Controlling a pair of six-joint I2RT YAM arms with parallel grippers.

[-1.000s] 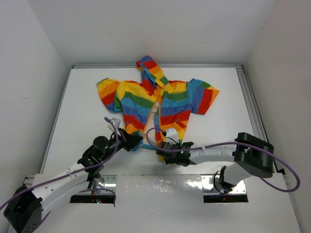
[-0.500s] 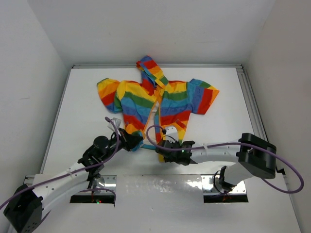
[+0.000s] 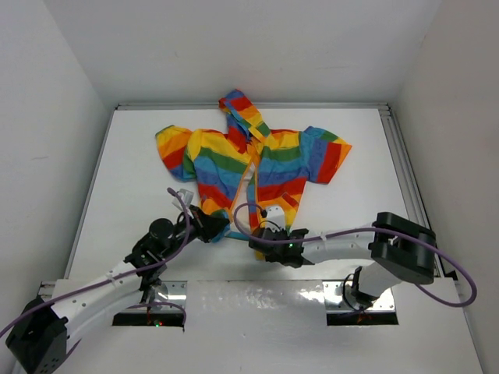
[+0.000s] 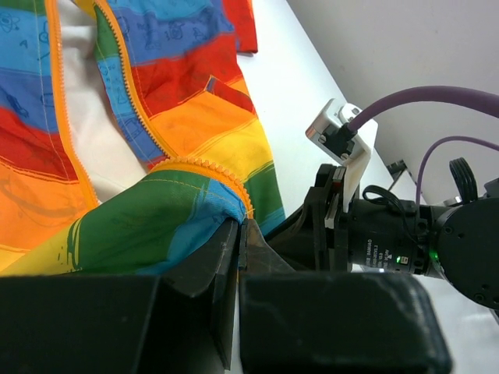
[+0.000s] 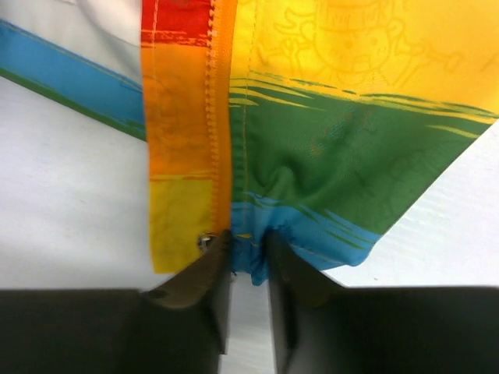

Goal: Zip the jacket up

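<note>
Jacket (image 3: 234, 160): one is counted, upper middle of the overhead frame.
- Hood (image 3: 238, 109): one.
- Short sleeves: two, one sleeve (image 3: 173, 148) at frame left, the other sleeve (image 3: 327, 152) at frame right.
- Orange zipper rows: two are seen at upper left of the left wrist frame, one row (image 4: 62, 117) beside the other row (image 4: 132, 93).

Arms: two, the left arm (image 3: 101, 282) lower left, the right arm (image 3: 343, 245) lower right.

Tools: two, the left tool (image 3: 217, 230) and the right tool (image 3: 261, 234), lower middle.

Purple cables: two, one cable (image 3: 189, 222) and a second cable (image 4: 421, 97).

Surface (image 3: 132, 202): one.
</note>
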